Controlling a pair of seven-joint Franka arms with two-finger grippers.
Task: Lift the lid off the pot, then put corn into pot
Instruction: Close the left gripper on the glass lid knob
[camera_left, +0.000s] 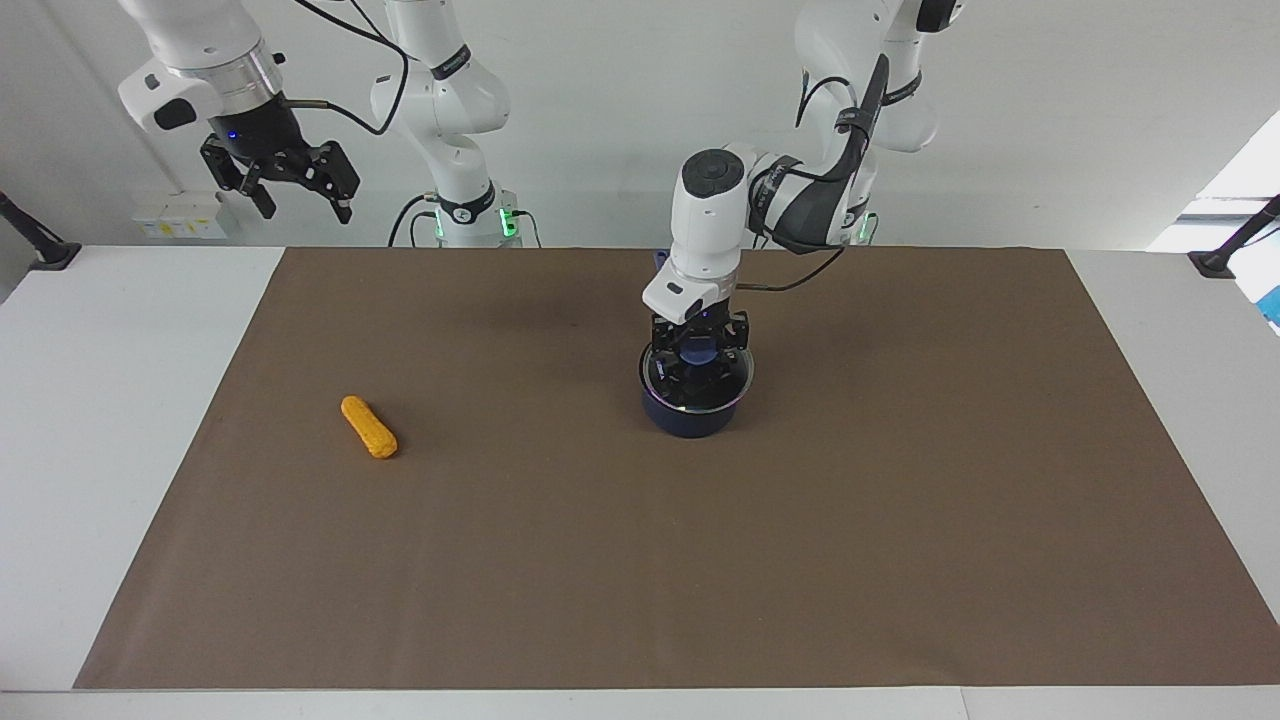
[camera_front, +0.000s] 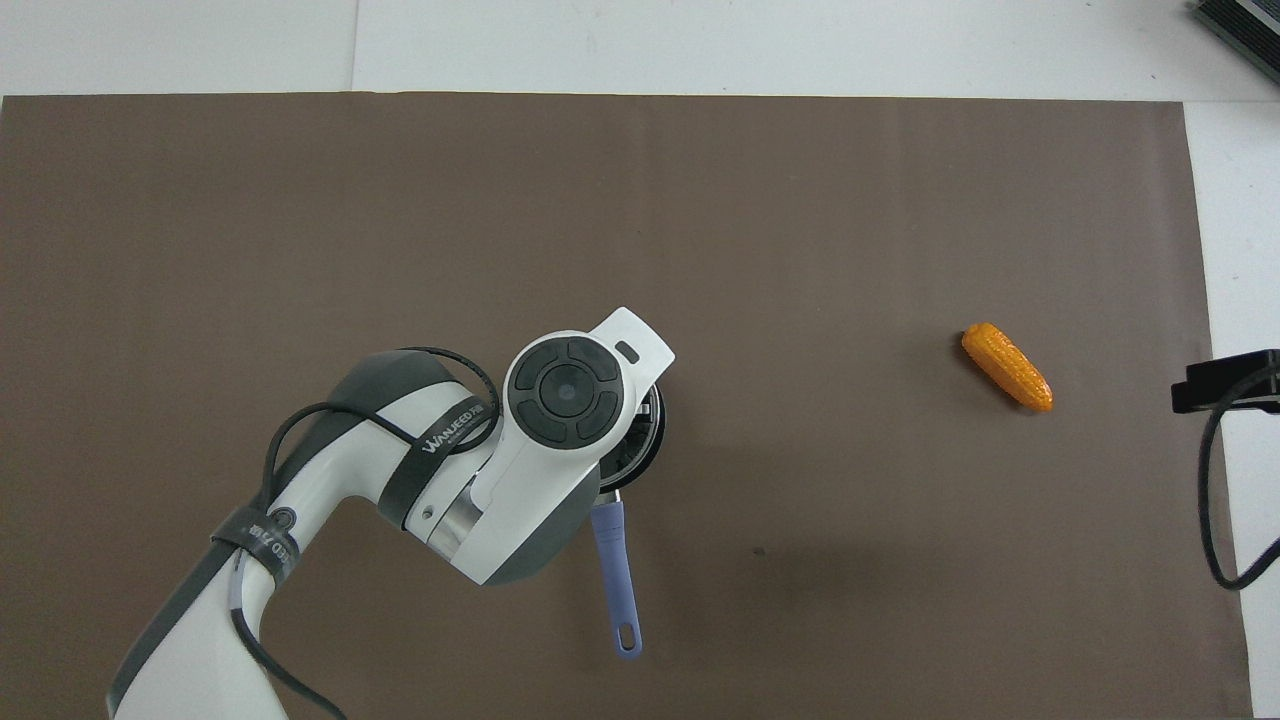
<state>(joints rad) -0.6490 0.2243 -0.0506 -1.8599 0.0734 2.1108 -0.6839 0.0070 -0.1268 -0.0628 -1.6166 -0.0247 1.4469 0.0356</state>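
The left hand (camera_left: 699, 352) at frame centre is closing on the knob of the lid (camera_left: 697, 385), barely clear of the pot (camera_left: 690, 417). The corn (camera_left: 368, 427) lies untouched at mid-left; the right hand (camera_left: 290, 190) waits wide open, upper left.

white arms (camera_left: 708, 215), black grippers, cables

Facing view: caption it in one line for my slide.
Left gripper closing on the lid atop the pot; corn waits under the raised, open right gripper.

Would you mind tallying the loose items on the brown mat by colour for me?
Blue: 2, the pot and the blue-knobbed lid at its rim.
Orange-yellow: 1, the corn.
Total: 3
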